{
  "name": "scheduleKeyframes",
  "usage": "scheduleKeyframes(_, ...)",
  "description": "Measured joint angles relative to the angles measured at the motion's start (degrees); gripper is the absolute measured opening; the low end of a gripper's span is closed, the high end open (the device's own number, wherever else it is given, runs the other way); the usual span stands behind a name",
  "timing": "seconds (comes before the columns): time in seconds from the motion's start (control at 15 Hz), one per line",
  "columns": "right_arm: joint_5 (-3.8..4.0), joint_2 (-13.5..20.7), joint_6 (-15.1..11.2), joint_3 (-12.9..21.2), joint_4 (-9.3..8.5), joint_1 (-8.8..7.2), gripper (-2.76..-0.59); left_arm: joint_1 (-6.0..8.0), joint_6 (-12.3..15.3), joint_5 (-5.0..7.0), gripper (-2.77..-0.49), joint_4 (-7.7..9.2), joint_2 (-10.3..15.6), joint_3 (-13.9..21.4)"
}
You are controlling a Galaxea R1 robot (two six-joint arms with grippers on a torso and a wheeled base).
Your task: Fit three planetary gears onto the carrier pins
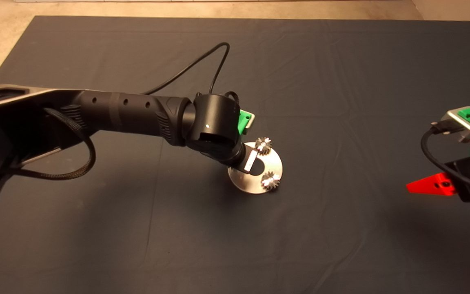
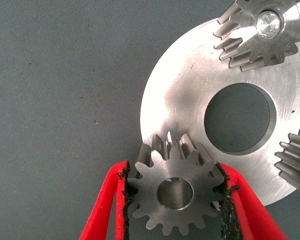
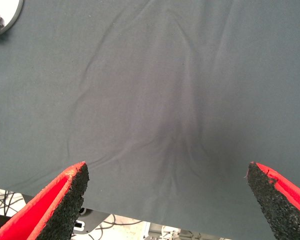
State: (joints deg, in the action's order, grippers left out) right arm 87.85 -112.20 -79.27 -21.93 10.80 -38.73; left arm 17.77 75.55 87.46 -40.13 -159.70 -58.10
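Left end effector clamps third planetary gear over carrier disc rim at frame centre; right end effector spread wide, parked lower right.

Disc: bright metal, brushed, fine circular scratch marks, semi-glossy. Held gear: grey metal, machined face with a satin sheen. Seated gear: same metal, its pin tip polished and reflective. Left claw: glossy red plastic fingers, rough black foam pads. Mat: dark matt cloth, lightly creased.
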Motion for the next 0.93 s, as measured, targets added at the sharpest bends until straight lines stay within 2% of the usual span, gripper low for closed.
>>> scheduleKeyframes(0.93,0.00,0.2,0.4,0.0,-0.24,0.00,-1.00,-0.35,0.0,0.00,-2.43,0.04,0.0,0.1)
